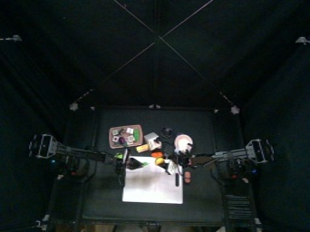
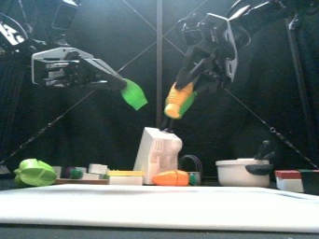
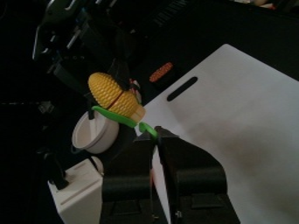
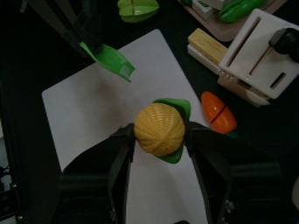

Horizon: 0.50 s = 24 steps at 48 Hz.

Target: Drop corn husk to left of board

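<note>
- Aloft, the corn husk (image 2: 132, 94) is being pinched by the left gripper (image 2: 110, 77), closed on it, over the board (image 2: 162, 207).
- Rightward, a corn cob (image 2: 181, 98) is being clamped by the right gripper (image 4: 162, 140); the right wrist view is showing the orange piece (image 4: 216, 113) beside the board.

green corn husk (image 2: 132, 94), yellow corn (image 4: 162, 129), white board (image 4: 93, 131)

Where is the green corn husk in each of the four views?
Top: too small to tell; somewhere at the board's far end.
Front: husk hangs from the left gripper, upper left of centre, beside the corn.
Left wrist: husk centre, between the jaws.
Right wrist: husk upper left, above the corn.
Shared landmark: the white board.
</note>
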Each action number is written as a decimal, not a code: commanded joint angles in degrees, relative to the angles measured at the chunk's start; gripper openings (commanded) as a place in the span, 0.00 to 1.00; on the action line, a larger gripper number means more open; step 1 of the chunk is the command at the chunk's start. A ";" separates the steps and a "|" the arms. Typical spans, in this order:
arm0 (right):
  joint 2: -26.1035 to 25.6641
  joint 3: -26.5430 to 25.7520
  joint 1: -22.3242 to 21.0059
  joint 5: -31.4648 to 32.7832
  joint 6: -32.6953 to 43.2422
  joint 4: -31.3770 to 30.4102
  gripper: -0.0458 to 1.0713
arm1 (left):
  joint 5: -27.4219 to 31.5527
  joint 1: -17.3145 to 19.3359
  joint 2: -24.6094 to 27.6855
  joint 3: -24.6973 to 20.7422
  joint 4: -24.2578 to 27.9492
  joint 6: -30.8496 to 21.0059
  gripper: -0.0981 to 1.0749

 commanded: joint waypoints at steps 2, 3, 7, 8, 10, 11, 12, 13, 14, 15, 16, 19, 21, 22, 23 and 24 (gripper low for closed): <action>-1.85 -0.62 -0.18 -0.26 -0.09 -0.09 0.54 | -0.26 0.26 -0.53 -0.62 -0.35 -0.09 0.39; -1.85 -0.62 -0.18 -0.26 -0.09 -0.09 0.54 | -0.26 0.35 -0.53 -0.53 -0.62 -0.09 0.39; -1.93 -0.44 -0.18 -0.26 -0.09 -0.09 0.54 | -0.26 0.97 -0.70 -0.35 -1.58 -0.09 0.39; -1.85 -0.35 -0.18 -0.26 -0.09 0.00 0.54 | -0.26 0.97 -0.70 -0.26 -1.93 -0.09 0.39; -1.85 -0.26 -0.26 -0.26 -0.09 0.00 0.54 | -0.26 1.14 -0.88 -0.09 -2.46 0.00 0.39; -1.85 -0.18 -0.18 -0.26 -0.09 -0.09 0.54 | -0.26 1.14 -0.97 0.09 -2.81 0.00 0.39; -1.85 -0.18 -0.18 -0.26 -0.09 0.00 0.54 | -0.26 1.14 -1.05 0.26 -2.99 0.00 0.39; -1.93 -0.09 -0.18 -0.26 -0.09 -0.09 0.54 | -0.26 1.23 -1.23 0.44 -3.16 0.00 0.39; -1.85 -0.09 -0.18 -0.26 -0.09 0.00 0.54 | -0.18 1.32 -1.41 0.62 -3.25 0.00 0.39; -1.93 0.00 -0.18 -0.26 -0.09 0.00 0.54 | 0.00 1.32 -1.58 0.79 -3.34 0.00 0.39; -1.85 0.00 -0.18 -0.26 -0.09 -0.09 0.54 | 0.18 1.41 -1.85 1.05 -3.43 0.00 0.39; -1.93 0.00 -0.18 -0.35 -0.09 0.00 0.54 | 1.67 1.41 -2.90 1.85 -3.69 -0.18 0.39; -1.93 0.00 -0.18 -0.44 -0.09 -0.09 0.54 | 3.34 1.41 -3.87 2.37 -4.13 -0.26 0.39; -1.85 0.00 -0.18 -0.35 -0.09 0.00 0.54 | 4.48 1.41 -4.39 2.72 -4.48 -0.35 0.39; -1.85 0.00 -0.18 -0.44 -0.09 0.00 0.54 | 6.24 1.41 -5.27 3.08 -5.19 -0.35 0.39; -1.93 0.00 -0.18 -0.44 -0.09 0.00 0.54 | 7.47 1.41 -5.89 3.34 -5.71 -0.44 0.39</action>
